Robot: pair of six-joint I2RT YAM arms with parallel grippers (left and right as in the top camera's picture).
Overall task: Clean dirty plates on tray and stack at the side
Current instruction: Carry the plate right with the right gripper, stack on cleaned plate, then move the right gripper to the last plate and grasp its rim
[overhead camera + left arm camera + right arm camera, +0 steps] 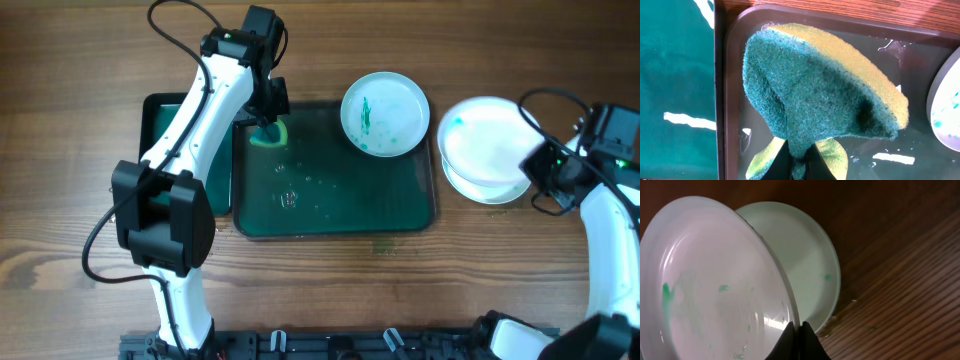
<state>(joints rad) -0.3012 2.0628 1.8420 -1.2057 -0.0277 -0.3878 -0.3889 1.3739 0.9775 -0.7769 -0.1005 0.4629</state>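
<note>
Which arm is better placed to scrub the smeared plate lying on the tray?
Left. The left fingers hold the sponge over the tray, near the smeared plate. The right fingers are shut on a second plate beside the tray.

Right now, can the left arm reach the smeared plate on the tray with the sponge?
Probably yes. Only bare tray lies between the sponge and that plate, and the right arm holds a second plate off beside the tray.
</note>
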